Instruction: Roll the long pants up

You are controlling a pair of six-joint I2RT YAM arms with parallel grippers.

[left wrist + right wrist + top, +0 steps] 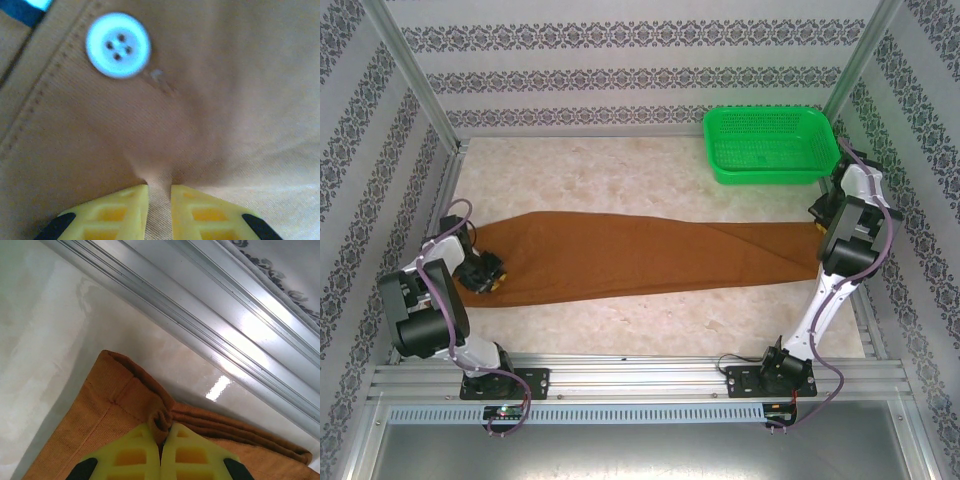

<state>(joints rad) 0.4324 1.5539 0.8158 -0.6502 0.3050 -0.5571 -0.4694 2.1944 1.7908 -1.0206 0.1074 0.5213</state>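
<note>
The long pants lie stretched flat across the table, waist at the left, leg ends at the right. My left gripper sits on the waist end; its yellow fingers are parted over the rust-brown cloth below a pale four-hole button. At the far right my right gripper is at the leg hems. Its jaws are shut on a bunched bit of the hem, with the layered cuff edges lying beside them.
A green plastic basket stands at the back right of the table. An aluminium frame rail runs close past the leg hems on the right side. The marbled tabletop lies bare behind the pants.
</note>
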